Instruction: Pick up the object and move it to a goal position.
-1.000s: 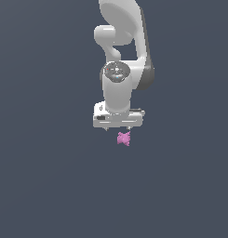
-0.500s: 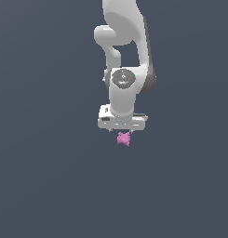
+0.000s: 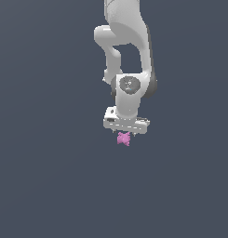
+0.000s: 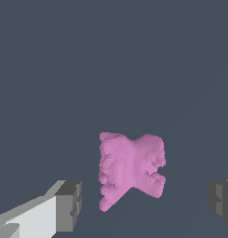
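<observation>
The object is a small pink-magenta lumpy thing lying on the dark grey floor, directly under the white arm's hand. My gripper hangs just above it, pointing down. In the wrist view the object sits between the two dark fingertips, one finger on one side and the other finger on the opposite side. The gripper is open, with clear gaps between both fingers and the object. Nothing is held.
The floor is a plain dark grey surface all around. No other objects, containers or goal marker show in either view.
The gripper has come down a little toward the object over the last second. The object has not moved. The fingers stay open.
</observation>
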Tool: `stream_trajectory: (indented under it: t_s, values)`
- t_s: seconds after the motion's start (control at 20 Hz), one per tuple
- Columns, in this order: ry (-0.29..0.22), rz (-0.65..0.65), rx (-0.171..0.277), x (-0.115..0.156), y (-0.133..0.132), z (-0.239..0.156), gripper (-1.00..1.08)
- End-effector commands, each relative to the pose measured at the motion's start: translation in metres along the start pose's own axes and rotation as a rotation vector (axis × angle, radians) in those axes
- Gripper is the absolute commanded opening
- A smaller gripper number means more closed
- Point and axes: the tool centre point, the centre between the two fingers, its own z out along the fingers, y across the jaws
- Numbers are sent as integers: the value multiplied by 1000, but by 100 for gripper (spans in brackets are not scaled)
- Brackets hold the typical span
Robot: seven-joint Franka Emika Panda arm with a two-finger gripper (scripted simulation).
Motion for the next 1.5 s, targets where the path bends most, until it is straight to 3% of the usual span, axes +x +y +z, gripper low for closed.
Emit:
stream_trajectory:
  t_s: [0.0, 0.45, 1.2, 1.25, 1.45]
  values:
    - [4, 18, -2, -2, -2, 4, 100]
    - [5, 27, -3, -4, -3, 10, 100]
    - [6, 31, -3, -3, -3, 58, 100]
    - [6, 31, -3, -3, -3, 58, -100]
    - [6, 31, -3, -3, -3, 58, -100]
